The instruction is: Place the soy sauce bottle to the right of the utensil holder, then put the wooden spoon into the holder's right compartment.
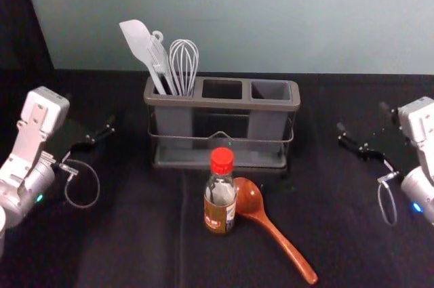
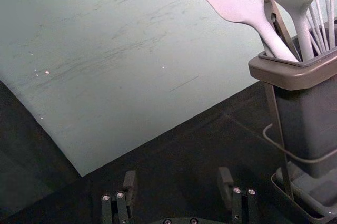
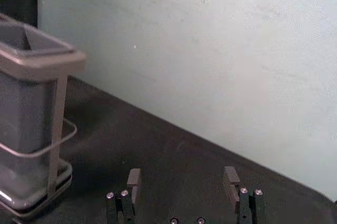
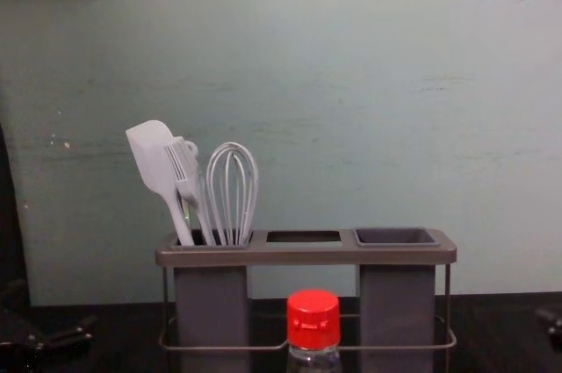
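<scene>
Holder: grey-brown, three-part utensil holder (image 1: pixel 224 103), upright on the black cloth.
Left compartment: pale spatula (image 1: pixel 137 43), pale brush (image 4: pixel 183 167) and pale wire whisk (image 1: pixel 184 64), heads above the holder's rim.
Bottle: clear glass soy sauce bottle with red cap (image 1: pixel 220 196), upright before the holder's middle.
Spoon: reddish-brown wooden spoon (image 1: pixel 271 228), lying before the holder, handle slanting away rightward.
Robot's left gripper (image 1: pixel 89 112): left of the holder, fingers apart.
Robot's right gripper (image 1: pixel 361 117): right of the holder, fingers apart.
</scene>
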Available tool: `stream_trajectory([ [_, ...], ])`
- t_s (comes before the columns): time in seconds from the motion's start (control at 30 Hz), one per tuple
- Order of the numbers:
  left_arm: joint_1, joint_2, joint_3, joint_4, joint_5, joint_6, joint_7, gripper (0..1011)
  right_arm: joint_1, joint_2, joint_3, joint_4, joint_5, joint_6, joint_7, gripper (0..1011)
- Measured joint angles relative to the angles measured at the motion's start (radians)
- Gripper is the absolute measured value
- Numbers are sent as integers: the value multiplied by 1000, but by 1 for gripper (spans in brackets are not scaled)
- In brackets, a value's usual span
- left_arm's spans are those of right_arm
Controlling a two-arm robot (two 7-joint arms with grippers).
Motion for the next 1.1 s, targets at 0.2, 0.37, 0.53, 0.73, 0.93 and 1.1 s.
stream_trajectory([
  [0.2, 0, 0, 0, 0, 0, 0, 0, 1005, -41, 26, 39, -65, 5, -18, 8, 1002],
  [0.37, 0, 0, 0, 0, 0, 0, 0, 1005, -105, 71, 86, -148, 48, -21, 44, 1003],
  [0.53, 0, 0, 0, 0, 0, 0, 0, 1005, -204, 130, 149, -235, 125, -58, 109, 1002],
  [0.73, 0, 0, 0, 0, 0, 0, 0, 1005, -309, 187, 216, -312, 211, -101, 182, 1002],
  [0.93, 0, 0, 0, 0, 0, 0, 0, 1005, -398, 235, 271, -384, 289, -135, 270, 1002],
  [1.1, 0, 0, 0, 0, 0, 0, 0, 1005, -432, 255, 285, -429, 349, -136, 344, 1002],
])
